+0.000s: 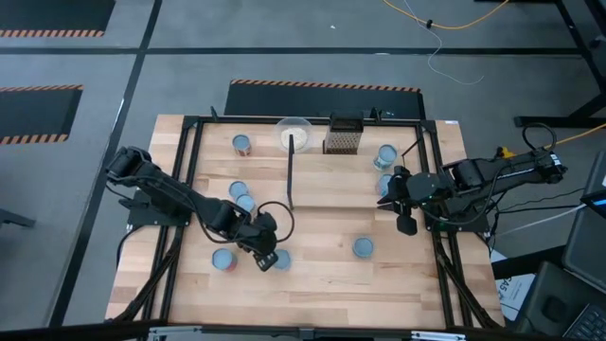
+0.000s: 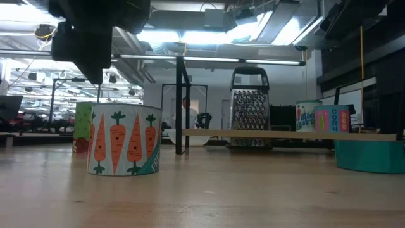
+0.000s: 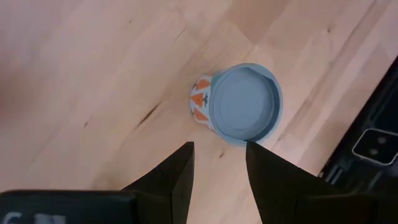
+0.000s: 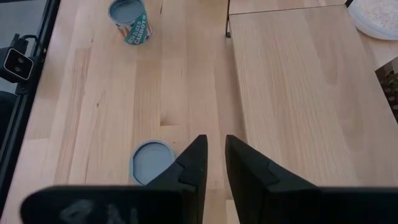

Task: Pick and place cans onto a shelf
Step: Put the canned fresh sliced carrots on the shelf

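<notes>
Wooden table (image 1: pixel 322 275) holds the pale shelf (image 1: pixel 350 185) in its middle, the left gripper (image 3: pixel 219 163) hangs with fingers apart above a carrot can (image 3: pixel 239 106) near the front edge, and the right gripper (image 4: pixel 214 157) waits, fingers almost together.

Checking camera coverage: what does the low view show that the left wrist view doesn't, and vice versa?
Only the low view: the carrot label's full side, the grater, the shelf edge-on, the teal can, further cans behind, and the room beyond.
Only the left wrist view: the carrot can's pale blue lid from above, the left pincer open just short of it, nothing held, and the black table frame.
Both: that carrot can upright on the wooden tabletop.
</notes>
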Available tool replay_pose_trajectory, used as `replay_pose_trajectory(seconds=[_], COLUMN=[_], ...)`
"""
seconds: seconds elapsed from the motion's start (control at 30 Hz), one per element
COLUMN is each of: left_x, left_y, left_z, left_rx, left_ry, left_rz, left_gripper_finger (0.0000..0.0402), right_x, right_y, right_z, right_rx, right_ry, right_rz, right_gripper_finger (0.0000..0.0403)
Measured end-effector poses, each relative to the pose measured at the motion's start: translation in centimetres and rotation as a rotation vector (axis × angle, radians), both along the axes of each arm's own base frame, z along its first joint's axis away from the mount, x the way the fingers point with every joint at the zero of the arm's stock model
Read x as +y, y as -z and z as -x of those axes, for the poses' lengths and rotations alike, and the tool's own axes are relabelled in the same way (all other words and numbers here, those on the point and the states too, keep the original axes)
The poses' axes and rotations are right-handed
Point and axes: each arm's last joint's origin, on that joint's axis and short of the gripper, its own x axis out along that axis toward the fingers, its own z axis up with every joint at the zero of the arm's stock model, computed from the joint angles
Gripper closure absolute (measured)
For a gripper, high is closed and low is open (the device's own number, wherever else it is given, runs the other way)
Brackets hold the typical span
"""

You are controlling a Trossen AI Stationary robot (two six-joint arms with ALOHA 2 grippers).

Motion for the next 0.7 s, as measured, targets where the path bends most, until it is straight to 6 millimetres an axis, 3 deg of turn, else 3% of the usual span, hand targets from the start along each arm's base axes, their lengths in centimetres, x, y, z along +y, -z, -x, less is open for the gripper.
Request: replay_pose_trajectory(seconds=[0.7], left_x=[-0.6], left_y=[4.7], left_z=[-2.5], left_rx=[0.092], left_ry=[-0.096], left_rz=[0.01], left_gripper_finger=[0.0263], right_x=[0.0], right_y=[0.0], right_z=[0.0], right_rx=[-0.001], right_ry=[0.0], right_rz=[0.0], right_gripper_finger=[0.0341])
